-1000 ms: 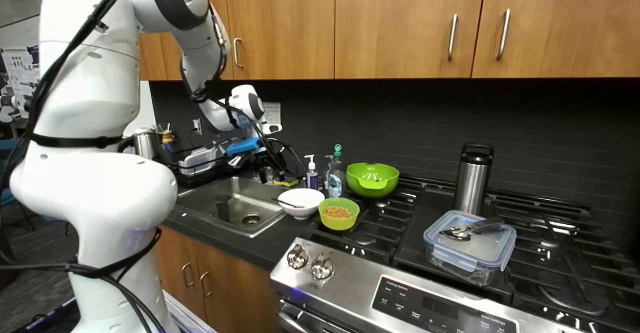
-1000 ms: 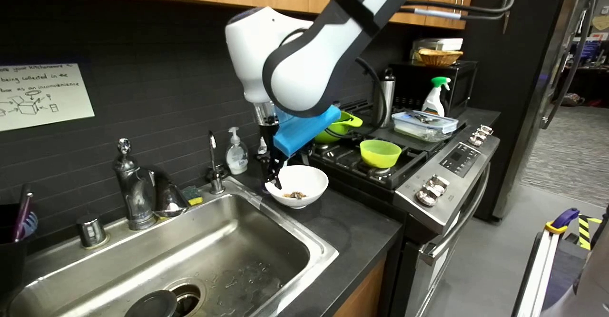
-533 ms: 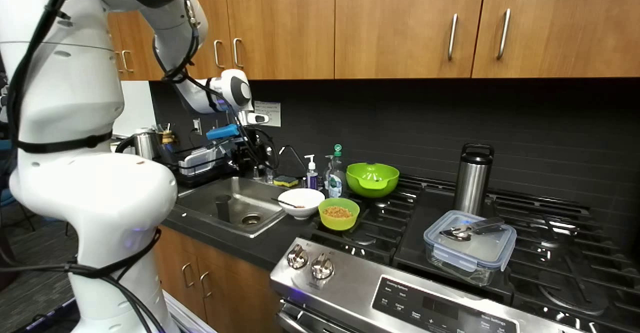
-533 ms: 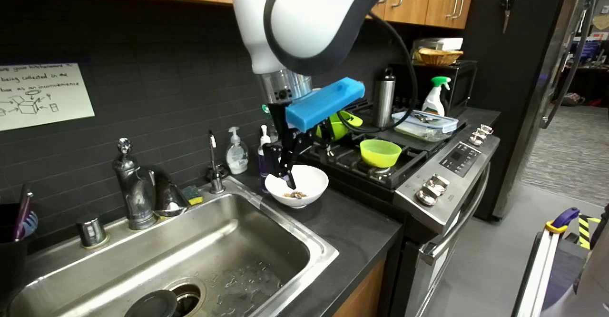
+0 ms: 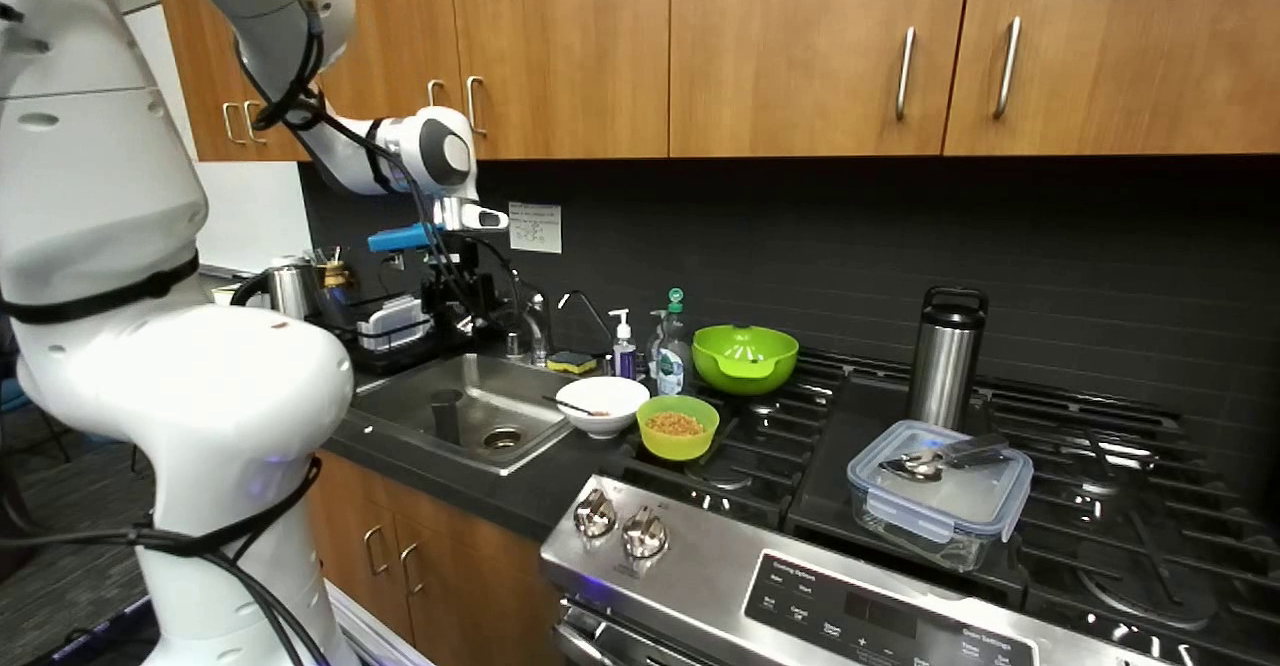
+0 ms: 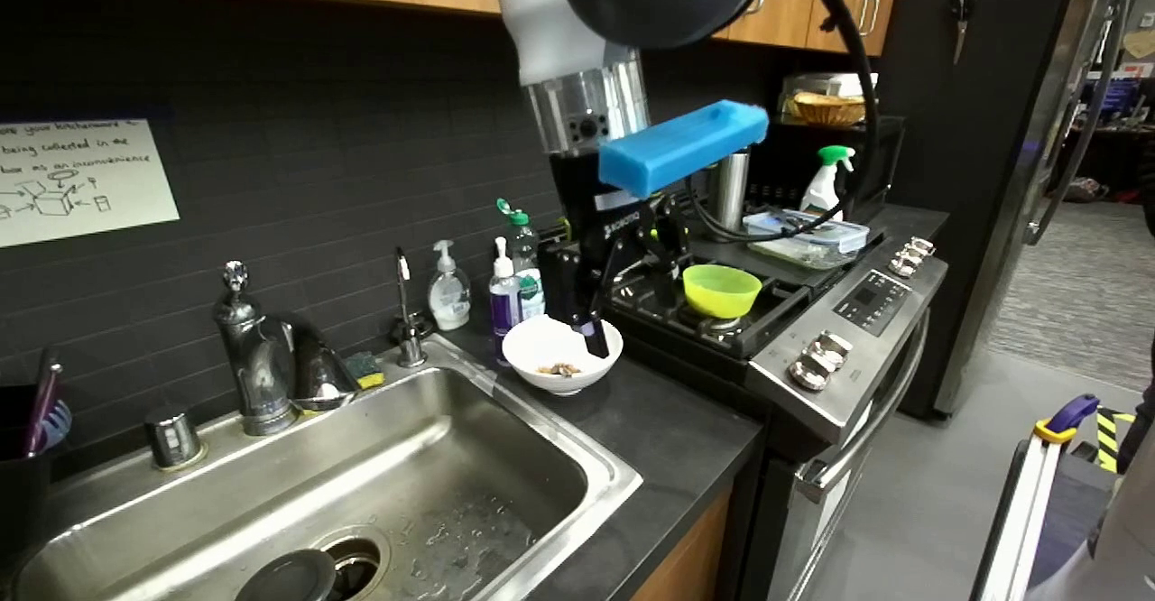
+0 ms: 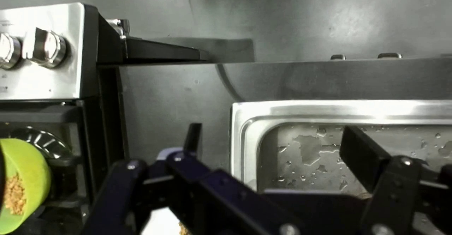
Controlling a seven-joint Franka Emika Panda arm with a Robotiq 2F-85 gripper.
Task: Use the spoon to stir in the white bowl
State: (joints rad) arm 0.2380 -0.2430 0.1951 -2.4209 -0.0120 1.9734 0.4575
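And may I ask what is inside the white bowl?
Brown bits lie in the white bowl; a dark utensil leans over its rim, lower end unclear. Whatever lies under the bits is covered.

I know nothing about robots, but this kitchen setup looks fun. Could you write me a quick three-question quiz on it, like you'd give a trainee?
1. Pick one. In the wrist view, the jaws are: A) pressed together; B) closed around a cup; C) spread apart, holding nothing.

2. True or false: golden-brown bits lie inside the yellow-green bowl.

3. In both exterior views, which bowl stands nearest the sink?

Key: 1. C. 2. True. 3. The white bowl, on the counter beside the sink.
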